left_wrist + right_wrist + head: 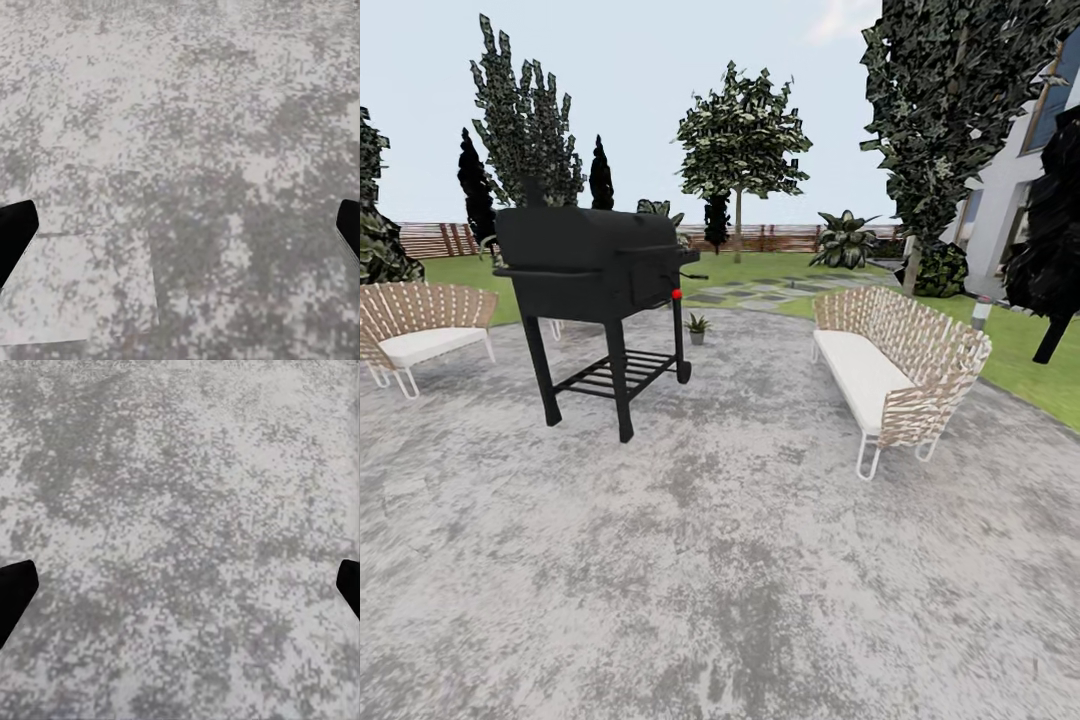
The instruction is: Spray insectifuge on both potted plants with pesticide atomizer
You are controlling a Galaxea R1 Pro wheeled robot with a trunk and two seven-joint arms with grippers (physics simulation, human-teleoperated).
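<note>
One potted plant (pixel 697 327), a small green rosette in a grey pot, stands on the far edge of the paved patio (pixel 720 560), just right of a black grill. A tiny red spot (pixel 676 294) shows at the grill's right edge. I cannot tell whether it is the pesticide atomizer, because no bottle body stands out against the black metal. In the left wrist view my left gripper (pixel 180 232) is open over bare paving, its dark fingertips (pixel 15 236) far apart. My right gripper (pixel 180 589) is likewise open over paving, holding nothing.
The black grill (pixel 595 265) stands ahead left on the patio. A wicker sofa (pixel 890 370) sits at the right and another (pixel 420 325) at the left. Lawn, stepping stones (pixel 760 292), a slatted fence (pixel 780 237), trees and a grey lamp post (pixel 981 312) lie beyond.
</note>
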